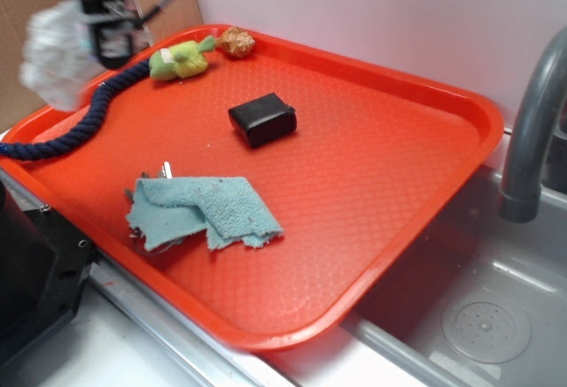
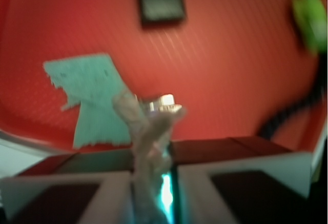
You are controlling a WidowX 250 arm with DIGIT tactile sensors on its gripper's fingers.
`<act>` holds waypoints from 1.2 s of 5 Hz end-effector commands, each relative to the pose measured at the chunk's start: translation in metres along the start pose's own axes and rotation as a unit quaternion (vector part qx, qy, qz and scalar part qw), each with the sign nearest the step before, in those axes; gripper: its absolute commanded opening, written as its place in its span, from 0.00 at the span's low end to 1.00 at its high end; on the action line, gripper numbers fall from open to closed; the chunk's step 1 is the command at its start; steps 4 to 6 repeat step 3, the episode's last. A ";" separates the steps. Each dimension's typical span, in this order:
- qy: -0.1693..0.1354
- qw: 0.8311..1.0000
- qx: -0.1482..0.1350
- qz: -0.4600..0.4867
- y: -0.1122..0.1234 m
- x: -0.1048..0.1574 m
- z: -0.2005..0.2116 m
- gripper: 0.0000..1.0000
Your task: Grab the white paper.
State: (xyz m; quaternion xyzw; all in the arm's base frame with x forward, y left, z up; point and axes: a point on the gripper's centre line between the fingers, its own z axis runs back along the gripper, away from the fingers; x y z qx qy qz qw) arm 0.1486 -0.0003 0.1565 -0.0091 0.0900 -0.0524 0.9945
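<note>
The white paper (image 1: pixel 55 46) is a crumpled wad, blurred, hanging in the air over the far left corner of the orange tray (image 1: pixel 399 192). My gripper (image 1: pixel 108 46) is right beside it at the top left, shut on it. In the wrist view a twisted strip of the white paper (image 2: pixel 148 137) is pinched in the narrow gap of my gripper (image 2: pixel 154 160), and the pale fingers (image 2: pixel 241 178) stand close together on either side of it.
On the tray lie a teal cloth (image 1: pixel 202 212), a black box (image 1: pixel 262 119), a green toy (image 1: pixel 180 59), a brown ball (image 1: pixel 236 42) and a dark blue rope (image 1: pixel 84 121). A grey faucet (image 1: pixel 532 121) and a sink (image 1: pixel 478 316) are on the right.
</note>
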 end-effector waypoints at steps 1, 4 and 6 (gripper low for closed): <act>-0.052 0.990 0.043 0.125 -0.007 0.006 0.063 0.00; -0.073 0.983 0.092 0.145 0.016 0.014 0.081 0.00; -0.073 0.983 0.092 0.145 0.016 0.014 0.081 0.00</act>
